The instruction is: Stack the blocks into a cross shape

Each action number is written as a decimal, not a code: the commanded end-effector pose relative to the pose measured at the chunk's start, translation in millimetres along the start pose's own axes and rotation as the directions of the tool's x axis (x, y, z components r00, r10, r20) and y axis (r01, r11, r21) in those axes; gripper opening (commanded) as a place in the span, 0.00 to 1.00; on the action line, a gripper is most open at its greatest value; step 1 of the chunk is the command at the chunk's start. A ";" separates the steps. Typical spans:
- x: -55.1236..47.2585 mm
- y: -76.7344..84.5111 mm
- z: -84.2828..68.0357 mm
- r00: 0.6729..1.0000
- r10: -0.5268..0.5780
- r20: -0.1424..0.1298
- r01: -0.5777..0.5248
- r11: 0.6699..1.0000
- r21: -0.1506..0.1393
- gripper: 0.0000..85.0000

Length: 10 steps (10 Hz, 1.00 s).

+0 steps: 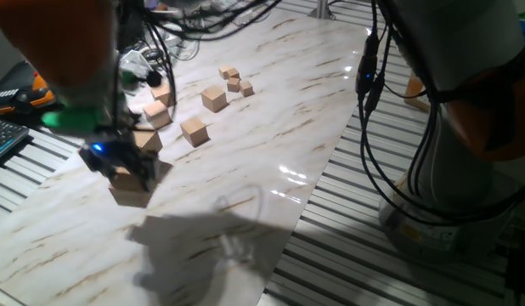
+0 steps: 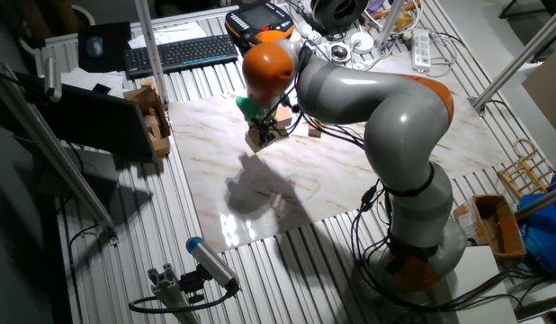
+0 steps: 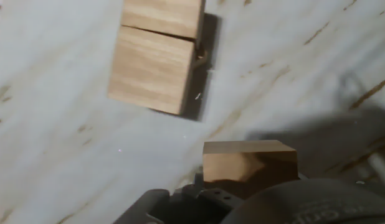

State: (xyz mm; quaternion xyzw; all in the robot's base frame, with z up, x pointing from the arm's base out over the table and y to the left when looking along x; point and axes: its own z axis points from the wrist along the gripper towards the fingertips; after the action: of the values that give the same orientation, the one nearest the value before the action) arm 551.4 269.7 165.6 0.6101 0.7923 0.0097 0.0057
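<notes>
**Marble-look board on a slatted metal bench, ringed by desk clutter**

A white tabletop with tan veins lies on a bench of ribbed aluminium slats. Overhead light glares off the board's glossy near edge. Behind it sit a black keyboard, an orange-and-black handheld pendant and a white power strip. Black cables hang beside the board. A wooden rack stands at the far side.
</notes>
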 end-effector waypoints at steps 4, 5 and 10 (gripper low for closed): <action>-12.7 9.4 -59.1 0.999 -0.048 0.012 0.048 0.999 -0.004 0.00; -17.8 13.2 -62.1 0.998 -0.064 0.015 0.065 0.998 -0.008 0.00; -38.4 22.8 -54.2 0.982 -0.186 0.021 0.186 0.982 -0.025 0.00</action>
State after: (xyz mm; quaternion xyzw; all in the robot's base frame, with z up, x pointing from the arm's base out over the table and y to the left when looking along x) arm 582.9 237.1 219.5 0.5324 0.8461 0.0146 0.0223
